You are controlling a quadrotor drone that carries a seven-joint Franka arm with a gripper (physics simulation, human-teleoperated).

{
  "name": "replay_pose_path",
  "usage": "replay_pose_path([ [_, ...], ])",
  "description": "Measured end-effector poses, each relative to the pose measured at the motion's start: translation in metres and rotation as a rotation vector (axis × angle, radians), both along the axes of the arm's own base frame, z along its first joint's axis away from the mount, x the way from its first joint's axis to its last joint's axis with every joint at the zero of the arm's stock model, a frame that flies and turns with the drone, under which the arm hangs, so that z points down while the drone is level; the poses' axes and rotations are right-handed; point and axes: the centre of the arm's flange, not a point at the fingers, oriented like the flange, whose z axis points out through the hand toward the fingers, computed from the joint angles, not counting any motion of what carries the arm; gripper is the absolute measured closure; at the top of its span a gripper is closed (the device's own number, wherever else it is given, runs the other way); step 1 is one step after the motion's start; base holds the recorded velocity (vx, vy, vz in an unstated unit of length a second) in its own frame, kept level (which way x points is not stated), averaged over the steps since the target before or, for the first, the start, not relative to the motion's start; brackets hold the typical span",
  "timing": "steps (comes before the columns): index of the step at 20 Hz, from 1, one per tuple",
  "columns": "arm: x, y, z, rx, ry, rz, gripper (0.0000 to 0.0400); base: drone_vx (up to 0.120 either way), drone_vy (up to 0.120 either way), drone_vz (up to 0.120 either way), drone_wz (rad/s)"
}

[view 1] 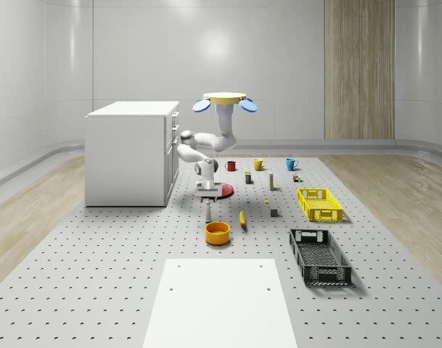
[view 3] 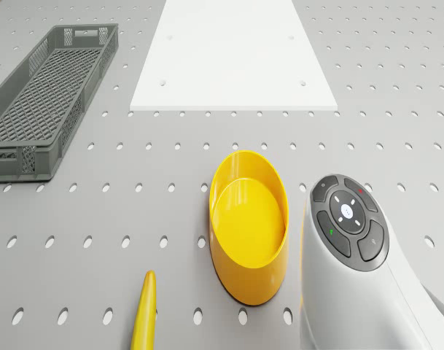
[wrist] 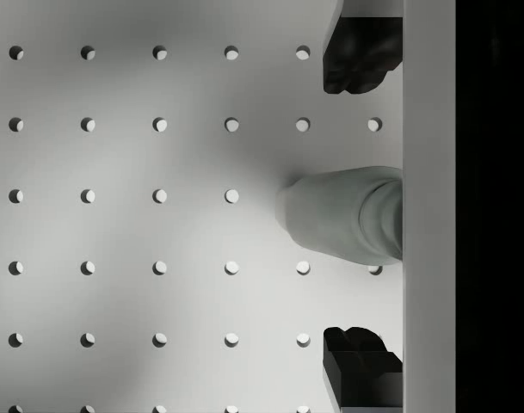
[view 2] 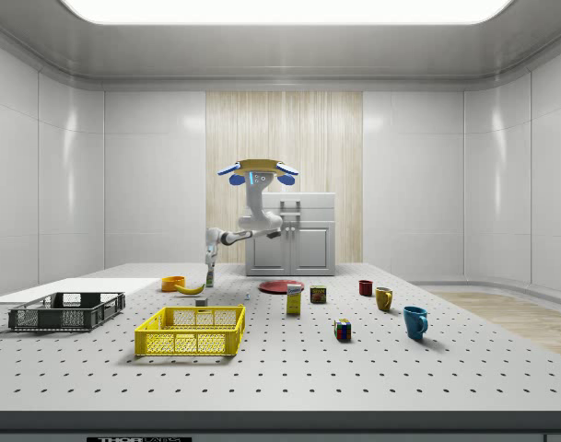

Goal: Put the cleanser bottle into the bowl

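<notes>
Drone: drone (view 1: 224,101) hovers above the desk (view 1: 97,275), just beside the white cabinet (view 1: 130,152), roughly over the red plate (view 1: 223,190); the arm is bent down towards the whole-scene view's front.
Tool: tool (wrist: 360,211) points straight down at the desk; fingers (wrist: 356,60) are apart, one on each side of the bottle, and neither is touching it.
Task's thing: cleanser bottle (wrist: 330,215) stands on the desk under the tool, between the red plate and the bowl (slim upright shape in the whole-scene view).
Bowl: yellow-orange bowl (view 3: 248,226) is near the bottle, open side up, nothing in it.
Handling, my guess: rigid plastic, light to middling weight, smooth and a bit slippery; tall and narrow, so it tips easily. The bowl is shallow, so the bottle will likely lean or lie once dropped in.
Where to grip: across the narrow body below the cap, squarely, so it doesn't twist out.
Neighbours: banana (view 3: 143,313) just beside the bowl; black crate (view 1: 320,255) and yellow crate (view 1: 319,204) well apart; mugs at the far side; white slab (view 1: 221,301) in front.
In the way: nothing between bottle and bowl; lift clear of the bowl's rim and mind the banana.
</notes>
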Motion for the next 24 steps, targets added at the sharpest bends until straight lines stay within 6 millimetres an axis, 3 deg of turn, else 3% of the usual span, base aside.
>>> replay_pose_path([
  [3, 0.000, 0.001, 0.000, 0.000, 0.000, 0.000, 0.0174, 0.000, 0.000, 0.000, 0.000],
  [7, 0.000, 0.001, 0.000, 0.000, 0.000, 0.000, 0.0238, 0.000, 0.000, 0.000, 0.000],
  [16, 0.000, 0.001, -0.003, 0.002, -0.001, 0.009, 0.0271, 0.000, 0.000, 0.000, 0.000],
  [24, 0.000, 0.001, -0.034, 0.000, 0.000, 0.002, 0.0275, 0.000, 0.000, 0.015, 0.000],
])
